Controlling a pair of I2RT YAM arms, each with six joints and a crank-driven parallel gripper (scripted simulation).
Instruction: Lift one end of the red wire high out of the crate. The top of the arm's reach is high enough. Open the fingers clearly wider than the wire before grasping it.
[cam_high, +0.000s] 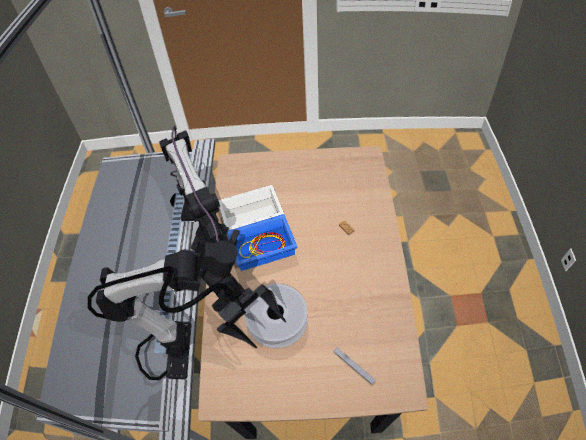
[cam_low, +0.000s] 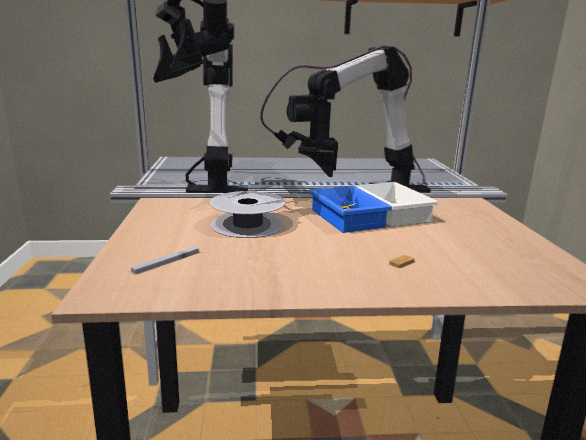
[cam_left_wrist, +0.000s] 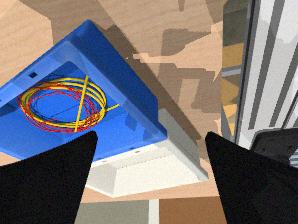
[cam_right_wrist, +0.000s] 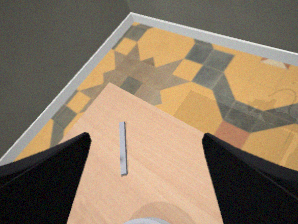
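Note:
The blue crate (cam_high: 270, 260) (cam_low: 365, 220) (cam_left_wrist: 137, 95) holds coiled wires. The red wire (cam_left_wrist: 20, 102) lies in loops among yellow and thin dark ones; I cannot make out its ends. My left gripper (cam_left_wrist: 151, 134) is open and empty, pointing down above the table side nearest the arm mounts; in its wrist view the coils are beyond the left finger. In the top view it is mostly hidden by the arms. My right gripper (cam_high: 270, 334) (cam_low: 158, 59) (cam_right_wrist: 146, 135) is open and empty, high above the table beside the spool, far from the wires.
A white crate (cam_high: 251, 218) (cam_low: 412, 215) (cam_left_wrist: 140, 177) stands against the blue one. A grey spool (cam_high: 295, 320) (cam_low: 247, 231) stands on the blue crate's other side. A grey bar (cam_high: 354, 366) (cam_low: 165, 260) (cam_right_wrist: 123, 150) and a small brown block (cam_high: 346, 227) (cam_low: 402, 261) lie farther out.

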